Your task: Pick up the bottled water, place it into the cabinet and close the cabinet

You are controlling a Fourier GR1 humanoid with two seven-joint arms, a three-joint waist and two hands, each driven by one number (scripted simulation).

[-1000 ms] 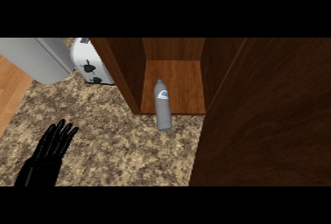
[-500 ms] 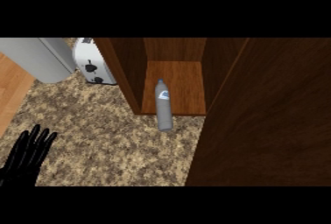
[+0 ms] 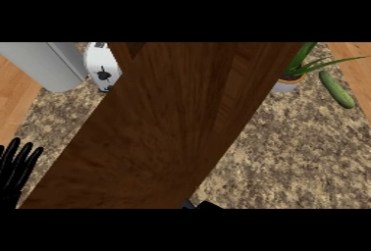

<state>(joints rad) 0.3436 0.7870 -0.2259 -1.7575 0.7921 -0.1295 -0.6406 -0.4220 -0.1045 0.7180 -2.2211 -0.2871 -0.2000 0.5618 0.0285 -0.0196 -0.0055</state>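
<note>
Filling the middle of the head view with the cabinet door (image 3: 181, 127), a broad brown wooden panel slanting from upper right down to lower left and hiding whatever is lying behind it. Showing no bottled water anywhere around the cabinet door, neither on the speckled counter (image 3: 290, 157) to its right nor on the strip to its left, so judging it to be sitting behind the panel, most likely inside the cabinet, though not being able to confirm that. Resting the left hand (image 3: 18, 164) low at the left of the cabinet door, close beside its lower left corner, fingers straight and spread, holding nothing. Catching only a dark scrap just beneath the door's lower edge, probably the right hand (image 3: 208, 204); not being able to tell whether it is wide, narrow or holding anything. Leaving a white appliance (image 3: 101, 68) and a grey block (image 3: 43, 63) off the door's upper left, and a potted plant (image 3: 293, 76) with a cucumber (image 3: 337, 90) off its upper right, all untouched. Reading the picking and placing as apparently finished, and the closing as the step under way; not seeing whether the door is meeting its frame, so counting the shutting as the part left to complete.
</note>
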